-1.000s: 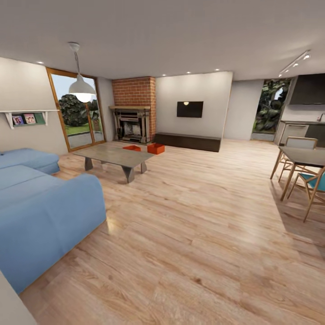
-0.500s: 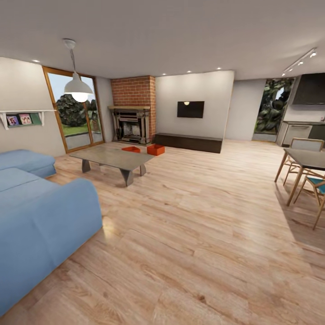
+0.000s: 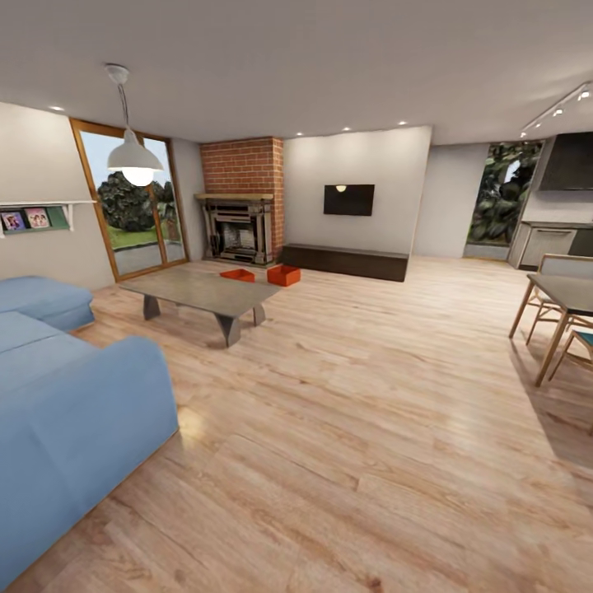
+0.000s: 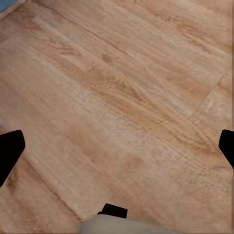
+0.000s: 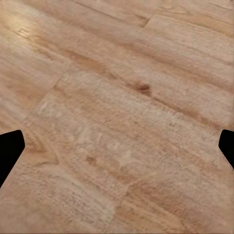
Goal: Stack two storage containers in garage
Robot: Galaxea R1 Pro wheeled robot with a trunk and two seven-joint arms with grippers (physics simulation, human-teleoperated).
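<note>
I am in the living room, on the light wood-plank floor [image 3: 346,395]. The two storage containers, both orange-red, sit on that floor far ahead in the head view, in front of the brick fireplace [image 3: 242,198]. One container [image 3: 237,274] is partly hidden behind the coffee table [image 3: 206,290]; the other container [image 3: 283,274] stands just right of it. In the left wrist view my left gripper [image 4: 118,148] is open over bare planks, its dark fingertips wide apart. My right gripper [image 5: 118,148] is open the same way, with nothing between its fingers.
A blue corner sofa [image 3: 74,395] fills the near left. A long dark bench chest [image 3: 346,261] runs along the back wall under a TV. A dining table with chairs [image 3: 564,301] stands at the right. A pendant lamp [image 3: 133,156] hangs by the glass door [image 3: 132,206].
The whole head view has shifted: the camera has moved forward and the sofa has slid out toward the left edge. The containers have not moved.
</note>
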